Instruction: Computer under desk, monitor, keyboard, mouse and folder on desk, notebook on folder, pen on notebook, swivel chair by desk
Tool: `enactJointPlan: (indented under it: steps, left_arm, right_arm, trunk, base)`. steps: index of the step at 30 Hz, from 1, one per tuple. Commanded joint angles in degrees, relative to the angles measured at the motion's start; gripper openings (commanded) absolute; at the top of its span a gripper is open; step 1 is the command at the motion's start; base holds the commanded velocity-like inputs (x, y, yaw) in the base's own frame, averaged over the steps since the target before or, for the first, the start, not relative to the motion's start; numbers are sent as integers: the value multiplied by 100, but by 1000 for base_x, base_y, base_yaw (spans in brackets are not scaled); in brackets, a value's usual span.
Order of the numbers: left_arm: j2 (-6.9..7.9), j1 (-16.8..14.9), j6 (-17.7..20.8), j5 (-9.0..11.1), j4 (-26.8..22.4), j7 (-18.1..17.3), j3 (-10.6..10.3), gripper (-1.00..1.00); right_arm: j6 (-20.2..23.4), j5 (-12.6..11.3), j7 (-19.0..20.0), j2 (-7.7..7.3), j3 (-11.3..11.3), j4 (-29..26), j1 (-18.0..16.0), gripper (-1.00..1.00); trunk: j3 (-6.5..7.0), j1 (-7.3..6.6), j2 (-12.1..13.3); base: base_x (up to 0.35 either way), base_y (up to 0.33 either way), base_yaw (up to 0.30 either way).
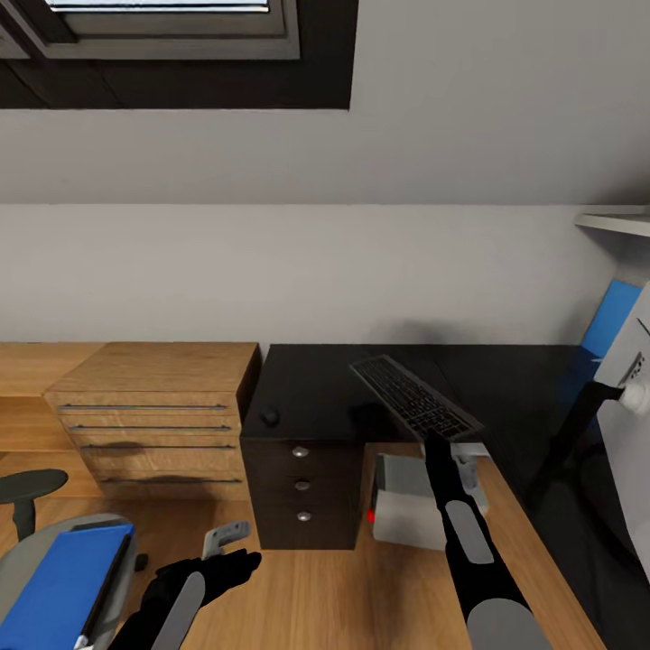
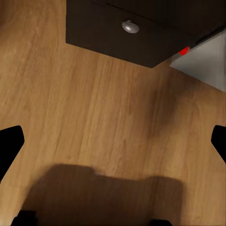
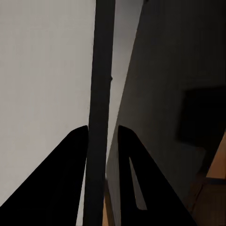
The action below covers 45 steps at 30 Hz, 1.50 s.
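Note:
My right gripper is shut on the near end of the black keyboard, which hangs tilted over the black desk. In the right wrist view the keyboard runs edge-on between the fingers of that gripper. A small black mouse lies on the desk's left part. The grey computer with a red light stands on the floor under the desk, also seen as a grey box. The blue folder lies on the swivel chair. My left gripper is open over bare floor.
A wooden drawer chest stands left of the desk's dark drawer unit, whose knob and lower corner show. At the right edge is a white panel on a black arm, perhaps the monitor. Wooden floor lies in front.

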Motion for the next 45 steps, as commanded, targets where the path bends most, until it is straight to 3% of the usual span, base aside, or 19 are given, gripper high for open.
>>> enactJointPlan:
  steps: [1,7,11,16,19,23,29,32,36,38,41,45]
  left_arm:
    - [1,-4,14,60,-6,54,-17,100]
    - [1,-4,15,59,-6,55,-35,100]
    - [1,-4,14,59,-6,55,-36,100]
    - [1,-4,14,59,-6,55,-42,100]
    - [1,-4,15,66,-6,46,-46,100]
    - [1,-4,17,64,-6,54,-234,100]
    - [1,-4,18,68,-6,55,-256,100]
    - [1,-4,20,68,-6,55,-256,100]
    - [7,-4,25,71,-35,38,-240,100]
    - [8,-4,34,76,-47,34,-222,100]
    - [5,-4,48,104,-65,35,-216,100]
    - [2,-4,64,120,-217,37,-207,100]
  right_arm:
    - [-82,-170,-19,2,-10,31,-8,-100]
    - [-1023,-885,-249,-6,-20,142,-6,-100]
    - [-1428,-1342,-262,-16,-20,280,-6,-100]
    - [-1553,-1515,-252,-21,-19,304,-6,-100]
    - [-1550,-1539,-210,-8,6,294,-7,-100]
    - [-1433,-1536,-195,-20,15,269,-6,-100]
    - [-1422,-1506,-167,-6,24,277,-6,-100]
    - [-1466,-1500,226,12,23,293,-6,-100]
    - [-1523,-1391,372,9,95,310,-6,-100]
    - [-1638,-1262,386,3,202,345,-6,-100]
    - [-2262,-973,391,1,388,448,-6,-100]
    - [-2697,-837,394,4,519,566,-6,-100]
  trunk:
    - [-6,2,-4]
    - [-6,2,-4]
    - [-6,2,-4]
    - [-6,2,-4]
    - [-6,2,-4]
    - [-6,2,-4]
    - [-6,2,-4]
    - [-6,2,-4]
    - [-6,2,-4]
    - [-6,2,-4]
    - [-6,2,-4]
    - [-6,2,-4]
  base:
    - [202,0,0]
    - [83,0,0]
    - [6,0,0]
    - [0,0,0]
    - [154,0,0]
    - [308,0,0]
    - [324,0,0]
    - [185,0,0]
    - [53,0,0]
    - [14,0,0]
    - [5,0,0]
    - [1,0,0]
